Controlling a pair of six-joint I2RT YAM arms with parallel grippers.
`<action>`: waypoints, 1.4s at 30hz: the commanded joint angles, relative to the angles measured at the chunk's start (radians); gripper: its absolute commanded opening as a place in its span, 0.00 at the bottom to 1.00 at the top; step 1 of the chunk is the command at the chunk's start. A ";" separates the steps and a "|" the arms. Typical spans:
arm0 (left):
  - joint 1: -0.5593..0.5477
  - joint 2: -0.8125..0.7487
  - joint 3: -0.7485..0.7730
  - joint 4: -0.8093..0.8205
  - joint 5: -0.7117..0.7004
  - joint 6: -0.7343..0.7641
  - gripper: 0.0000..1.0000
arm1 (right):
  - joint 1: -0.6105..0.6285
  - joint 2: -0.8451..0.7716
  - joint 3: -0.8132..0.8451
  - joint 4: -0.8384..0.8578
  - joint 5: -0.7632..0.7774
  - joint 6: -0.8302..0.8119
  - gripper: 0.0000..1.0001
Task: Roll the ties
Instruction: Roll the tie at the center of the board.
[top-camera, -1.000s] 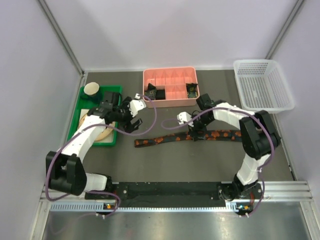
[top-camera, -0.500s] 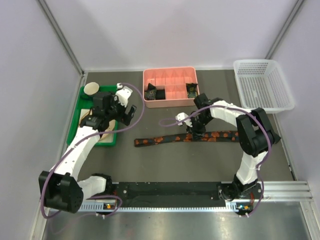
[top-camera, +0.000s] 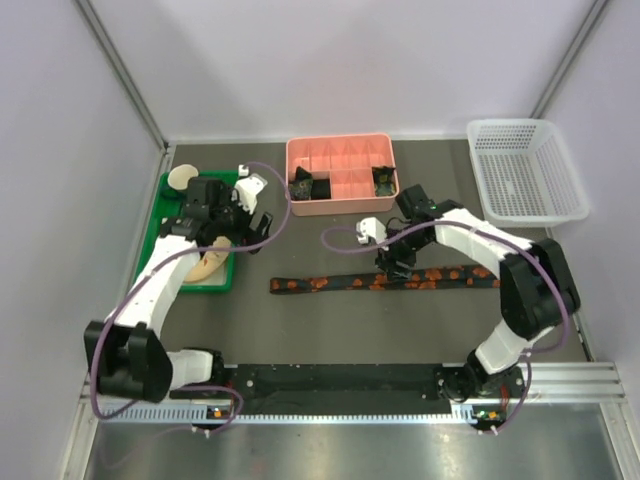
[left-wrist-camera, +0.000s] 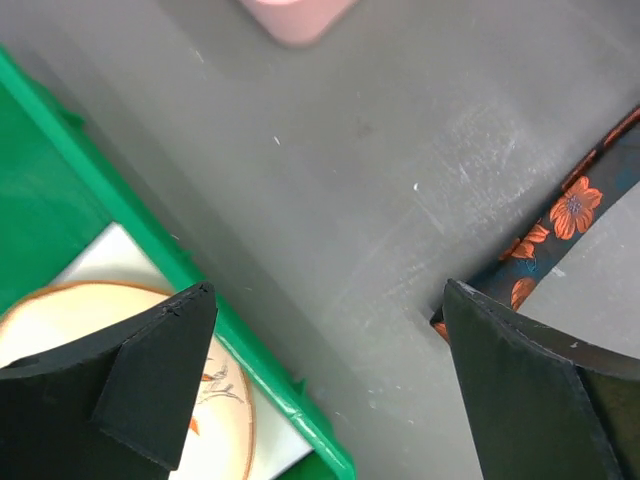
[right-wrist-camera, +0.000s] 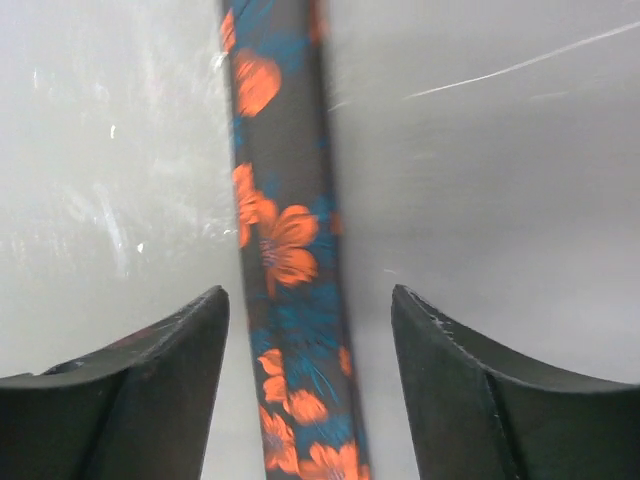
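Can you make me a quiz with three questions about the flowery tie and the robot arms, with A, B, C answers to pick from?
1. Where is the tie?
A. In the white basket
B. Lying flat on the table
C. On the green tray

2. What colour are the flowers on the tie?
A. Orange
B. Yellow
C. White

3. How is the right tool?
A. Shut tight on the tie
B. Shut on nothing
C. Open, fingers apart over the tie

Answers:
1. B, because the top view shows it stretched out on the dark table in front of the arms.
2. A, because the right wrist view shows orange flowers on the black cloth.
3. C, because the right wrist view shows one finger on each side of the tie with a gap between.
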 joint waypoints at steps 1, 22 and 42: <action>0.007 -0.178 -0.062 0.086 0.125 0.109 0.99 | 0.014 -0.216 0.048 0.116 0.021 0.131 0.89; -0.059 0.095 -0.142 -0.240 0.236 0.668 0.88 | 0.014 -0.020 0.140 0.377 -0.434 0.997 0.88; -0.171 0.174 -0.182 -0.161 0.087 0.627 0.42 | 0.014 0.081 -0.025 0.446 -0.342 1.199 0.16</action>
